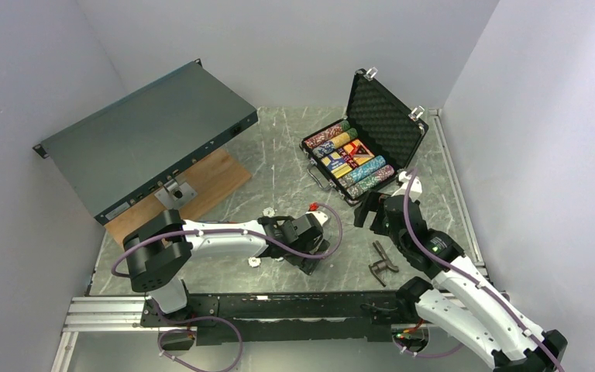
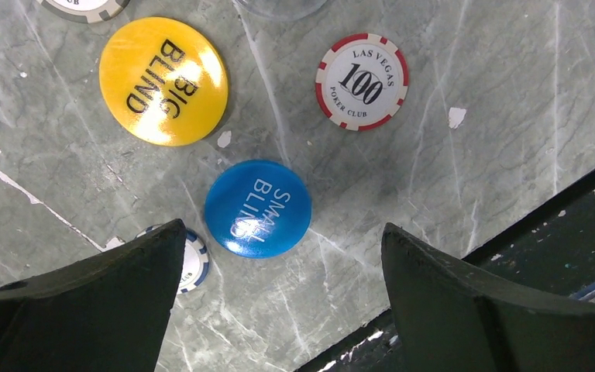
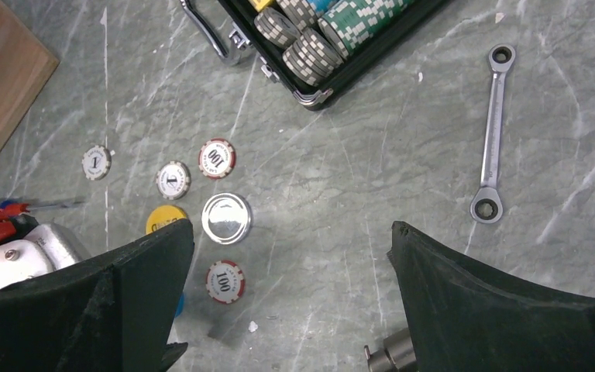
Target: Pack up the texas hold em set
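Disc (image 2: 257,208) marked SMALL BLIND, thin, hard & prob. slick, lies flat on counter (image 2: 472,116) beneath wide-open, empty left end effector (image 2: 283,232); best pinched across rim; right end effector (image 3: 291,225) likewise open, empty.

Glossy plastic yellow disc (image 2: 163,81) and blue disc (image 2: 257,208) on veined, scuffed stone-look table (image 2: 472,155)

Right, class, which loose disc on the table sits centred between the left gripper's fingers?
The blue disc marked SMALL BLIND; the yellow disc and the red-edged chip lie farther off, to either side.
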Robot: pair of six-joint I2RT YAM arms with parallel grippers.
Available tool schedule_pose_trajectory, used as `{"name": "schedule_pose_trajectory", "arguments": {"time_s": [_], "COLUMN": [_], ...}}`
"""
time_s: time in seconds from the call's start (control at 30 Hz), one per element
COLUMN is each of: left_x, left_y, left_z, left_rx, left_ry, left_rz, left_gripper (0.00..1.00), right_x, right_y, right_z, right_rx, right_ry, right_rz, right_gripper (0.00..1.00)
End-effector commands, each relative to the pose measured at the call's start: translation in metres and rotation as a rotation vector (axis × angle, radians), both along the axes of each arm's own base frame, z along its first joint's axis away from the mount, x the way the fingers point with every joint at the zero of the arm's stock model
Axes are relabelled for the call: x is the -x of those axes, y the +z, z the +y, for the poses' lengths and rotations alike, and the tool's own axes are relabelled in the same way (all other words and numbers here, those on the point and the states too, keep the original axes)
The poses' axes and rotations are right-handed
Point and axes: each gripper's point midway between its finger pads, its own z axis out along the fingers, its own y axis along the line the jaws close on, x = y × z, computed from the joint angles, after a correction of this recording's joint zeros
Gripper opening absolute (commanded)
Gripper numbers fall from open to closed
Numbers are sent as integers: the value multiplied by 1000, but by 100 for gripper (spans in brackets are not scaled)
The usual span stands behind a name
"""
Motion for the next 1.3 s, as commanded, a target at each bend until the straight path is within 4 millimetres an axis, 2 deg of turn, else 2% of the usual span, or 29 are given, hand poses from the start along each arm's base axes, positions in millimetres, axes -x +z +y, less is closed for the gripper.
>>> {"name": "schedule_pose_trajectory", "arguments": {"time_s": [0.0, 0.17, 0.4, 0.5, 0.67, 0.77, 0.87, 0.93, 1.1, 1.17, 1.27], "left_x": [1, -4, -7, -7, -4, -2, -2, -3, -2, 0, 5], "left_y": [5, -5, -14, -21, -30, -34, -35, -34, -34, -36, -44], "left_z": [-3, 0, 1, -1, 7, 13, 15, 16, 17, 19, 26], "left_rx": [-4, -22, -10, -27, -67, -88, -104, -115, -139, -148, -186], "left_ry": [-44, -43, -35, -39, -28, -25, -33, -39, -55, -58, -56], "left_rz": [-5, 1, 31, 45, 54, 54, 44, 29, 10, 14, 7], "left_gripper": [97, 96, 89, 82, 66, 63, 55, 54, 65, 65, 60], "right_x": [-1, -1, -4, -6, -5, -5, -4, -4, -6, -7, -7], "right_y": [12, 8, -2, -4, -12, -14, -16, -15, -9, -8, -6], "right_z": [3, 6, 14, 16, 16, 15, 8, 2, -6, -5, -10], "right_rx": [-45, -43, -38, -31, -20, -29, -26, -18, -12, -13, 5], "right_ry": [-7, 5, 27, 36, 33, 25, -16, -36, -56, -55, -69], "right_rz": [-24, -4, 29, 40, 59, 61, 55, 38, 22, 18, 10], "right_gripper": [100, 100, 100, 100, 100, 100, 100, 100, 100, 100, 100]}}
